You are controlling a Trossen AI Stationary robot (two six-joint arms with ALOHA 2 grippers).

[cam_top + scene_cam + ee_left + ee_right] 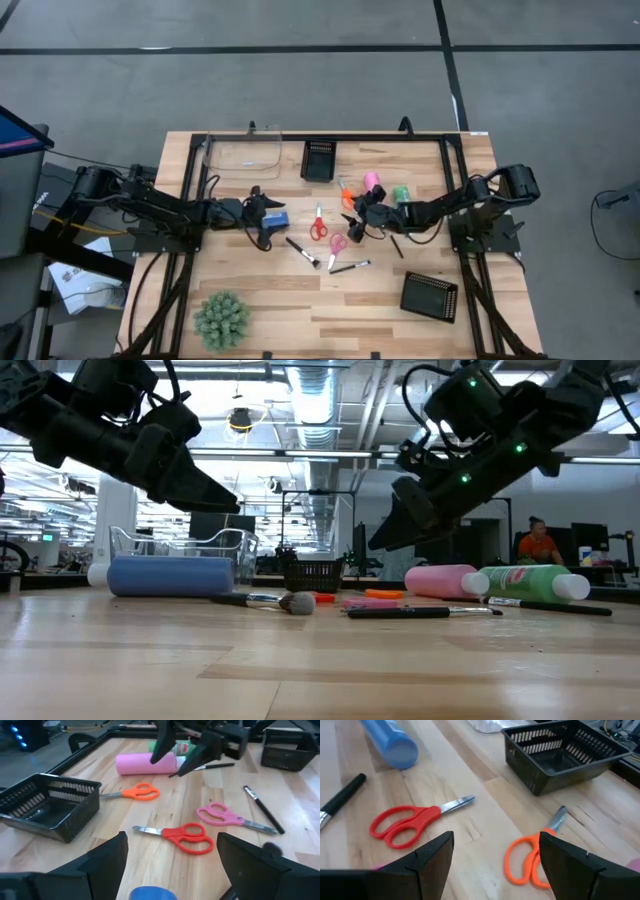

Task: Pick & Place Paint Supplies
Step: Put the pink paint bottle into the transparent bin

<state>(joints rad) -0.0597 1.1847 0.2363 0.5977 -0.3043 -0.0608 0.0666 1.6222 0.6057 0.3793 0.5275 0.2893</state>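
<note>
- While both claws hang above the tabletop (300,300) with nothing held, we judge the step in hand to be choosing and closing in on a first supply.
- Our left claw (262,222) hovers with its fingers spread apart right over the blue bottle (275,217), which lies on its side; in the left wrist view the bottle's end shows between the two fingers.
- Our right claw (357,224) is also parted and empty, hovering over the orange scissors (530,857), with the red scissors (318,225) and pink scissors (338,243) just beside.
- Pink bottle (372,181) and green bottle (401,192) lie side by side near the right arm; the brushes (348,267) lie scattered near the pink scissors.
- To do this well, we would bring the left claw straight down so the fingers straddle the blue bottle across its round body, near the middle, since a lying bottle may roll away from an off-centre pinch.
- One black mesh tray (318,159) sits at the far edge and another (430,296) near the right front; we cannot tell which is meant for what.
</note>
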